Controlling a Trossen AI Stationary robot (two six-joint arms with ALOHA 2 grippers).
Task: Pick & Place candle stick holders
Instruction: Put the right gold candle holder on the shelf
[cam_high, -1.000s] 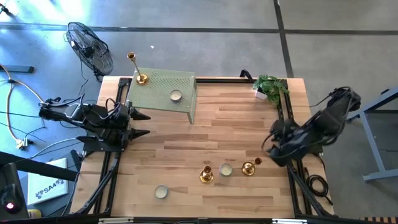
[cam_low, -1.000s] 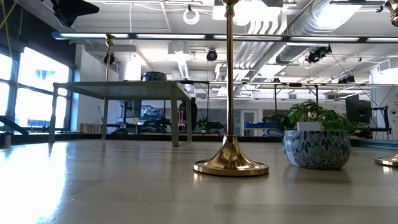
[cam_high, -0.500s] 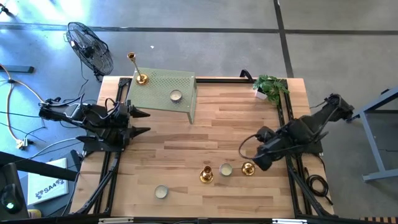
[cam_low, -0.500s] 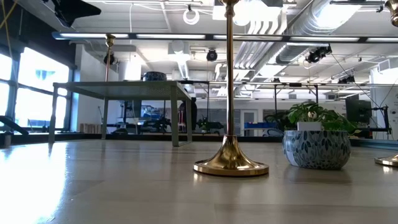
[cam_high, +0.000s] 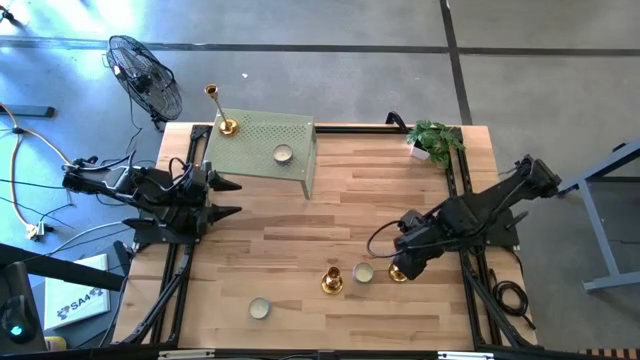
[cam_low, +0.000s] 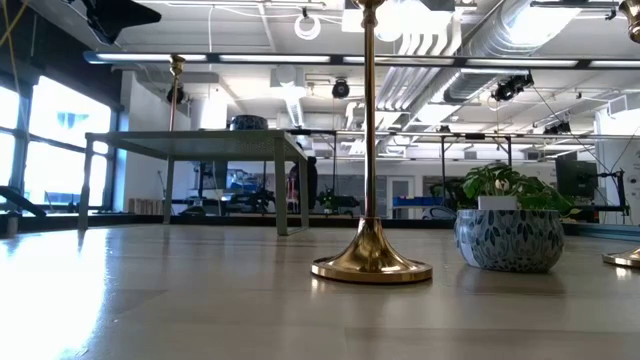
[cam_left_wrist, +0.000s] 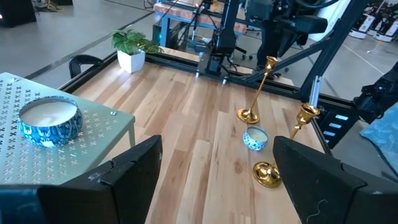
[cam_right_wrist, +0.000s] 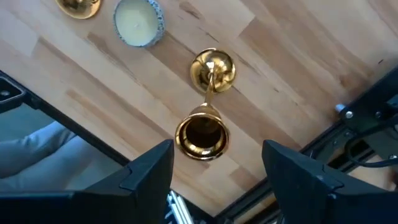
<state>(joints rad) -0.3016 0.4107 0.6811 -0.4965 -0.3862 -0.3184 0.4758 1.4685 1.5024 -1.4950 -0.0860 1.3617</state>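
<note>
The right gripper (cam_high: 397, 268) is swinging in from the frame's right edge — now hovering over the tall shiny brass candlestick (cam_right_wrist: 208, 112) at lower centre-right, fingers apart, gripping nothing — so a pick looks imminent.

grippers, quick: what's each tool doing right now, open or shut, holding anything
Left tool: open, empty, waiting at the table's left edge.
Right tool: open, empty, above a candle stick holder near the table's right front.
</note>
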